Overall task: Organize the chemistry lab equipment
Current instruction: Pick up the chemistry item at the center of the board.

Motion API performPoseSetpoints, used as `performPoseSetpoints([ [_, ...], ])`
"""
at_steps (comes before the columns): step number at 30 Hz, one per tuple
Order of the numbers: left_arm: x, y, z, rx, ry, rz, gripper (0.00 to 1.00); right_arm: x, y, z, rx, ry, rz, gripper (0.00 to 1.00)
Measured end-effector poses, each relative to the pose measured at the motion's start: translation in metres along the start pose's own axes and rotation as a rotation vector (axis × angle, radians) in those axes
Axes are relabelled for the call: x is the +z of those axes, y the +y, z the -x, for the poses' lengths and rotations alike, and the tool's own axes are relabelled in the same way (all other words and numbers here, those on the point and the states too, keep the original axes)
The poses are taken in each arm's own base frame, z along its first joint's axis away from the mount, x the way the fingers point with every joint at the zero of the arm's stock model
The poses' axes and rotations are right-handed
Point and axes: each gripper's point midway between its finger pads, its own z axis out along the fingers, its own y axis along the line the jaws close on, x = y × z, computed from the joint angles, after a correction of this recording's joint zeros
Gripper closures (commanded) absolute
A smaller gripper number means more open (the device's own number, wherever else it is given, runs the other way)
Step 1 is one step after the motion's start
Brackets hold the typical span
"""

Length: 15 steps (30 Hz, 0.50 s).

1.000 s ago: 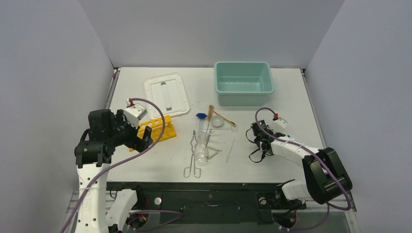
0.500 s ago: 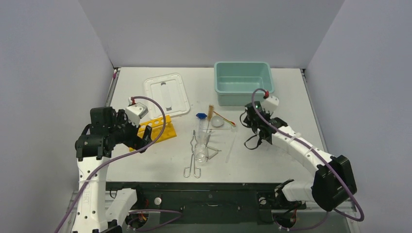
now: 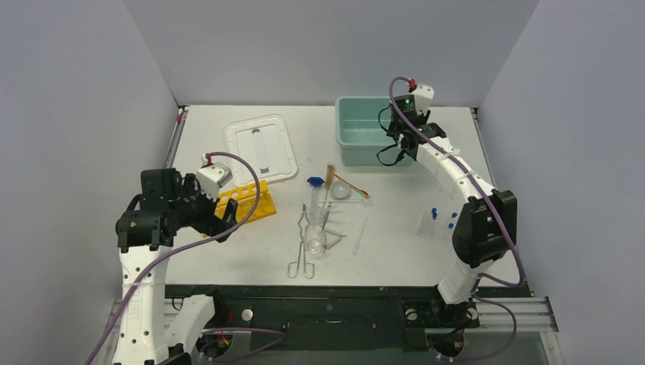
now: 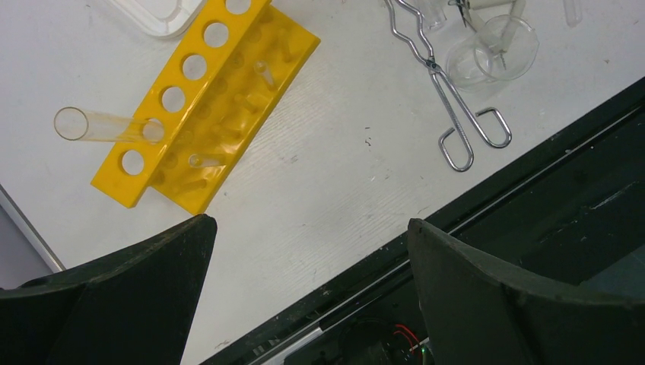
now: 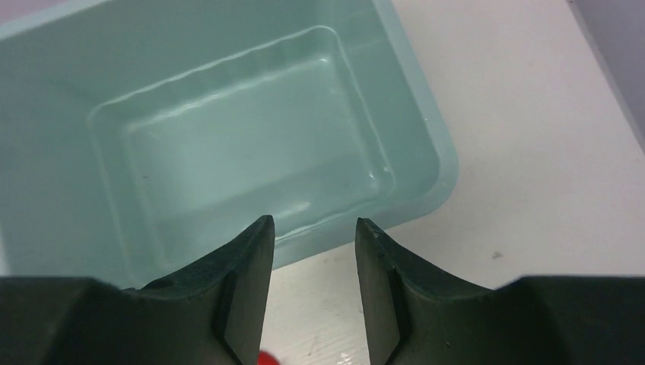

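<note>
1. Reach of the right arm is the big change. A second ago it lay low over the right half of the table (image 3: 251, 255), toward the near edge. Now it stretches to the far edge, and the right gripper (image 5: 310, 224) hangs above the near rim of the teal tub (image 5: 426, 152).
2. Tub contents bear on progress: the part of its inside that shows holds nothing, so by the look of it no equipment has been sorted into it yet.
3. Jaws of the right gripper have gone from nearly together to a moderate gap with nothing between them. Whether they let anything go, I cannot tell.
4. Left gripper (image 4: 308, 224) has barely shifted. Its jaws are wide apart and empty as it hovers above the yellow rack (image 4: 228, 99) near the left edge.
5. Rack work looks barely begun, with one glass tube (image 4: 99, 125) slanting through the second hole from one end.
6. Tongs (image 4: 435, 67), beaker (image 3: 316, 243), brush (image 3: 330, 176) and round dish (image 3: 341, 192) lie as before in the table's middle.
7. Blue-capped vials (image 3: 434, 213), now uncovered by the arm, lie on the table near the right edge and are probably still to be collected.
</note>
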Motion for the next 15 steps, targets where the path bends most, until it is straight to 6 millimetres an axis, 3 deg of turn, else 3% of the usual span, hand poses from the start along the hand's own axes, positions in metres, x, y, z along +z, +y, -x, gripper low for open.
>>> performPoseSetpoints([
  [5, -0.003, -0.002, -0.001, 0.006, 0.006, -0.003, 0.04, 0.032, -0.021, -0.027, -0.074, 0.087, -0.108, 0.62],
  [9, -0.004, -0.003, -0.002, 0.008, 0.009, -0.005, 0.03, 0.039, -0.023, -0.036, -0.099, 0.119, -0.130, 0.69],
  [15, -0.006, -0.004, -0.003, 0.011, 0.005, -0.003, 0.03, 0.034, -0.030, -0.045, -0.065, 0.117, -0.164, 0.77],
])
